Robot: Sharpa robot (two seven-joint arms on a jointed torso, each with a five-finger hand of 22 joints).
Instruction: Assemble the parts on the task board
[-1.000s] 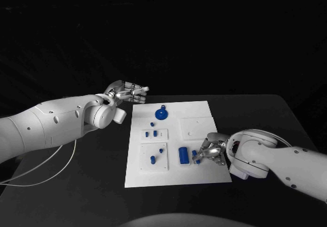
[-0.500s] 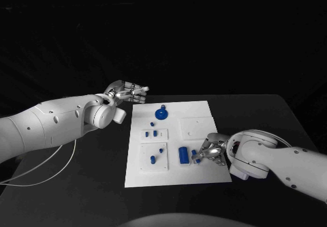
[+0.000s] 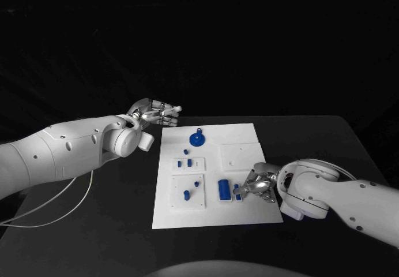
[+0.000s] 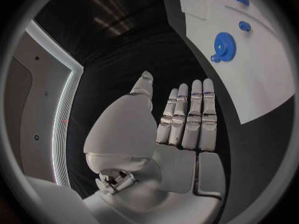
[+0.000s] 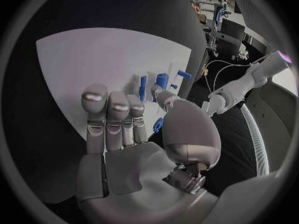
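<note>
**Right hand low over the board's near right part, left hand idle beyond the far left corner**

We see the flat white rectangular task board [image 3: 241, 138] lying in the middle of the black table [image 3: 332, 138]. On it, a round blue gear-shaped part [image 3: 197, 138] sits near the far edge, two small blue pegs [image 3: 188, 164] stand in a raised white block near the middle left, and a short blue cylinder [image 3: 223, 189] lies toward the near right. Just beside that cylinder, a small blue piece [image 3: 238, 190] sits at the fingertips of our silver right hand [image 3: 258, 183], which hangs low over the board; we cannot tell whether its fingers pinch that piece or only touch it. Our silver left hand [image 3: 156, 113] hovers off the board past its far left corner, fingers straight, side by side and holding nothing.
</note>
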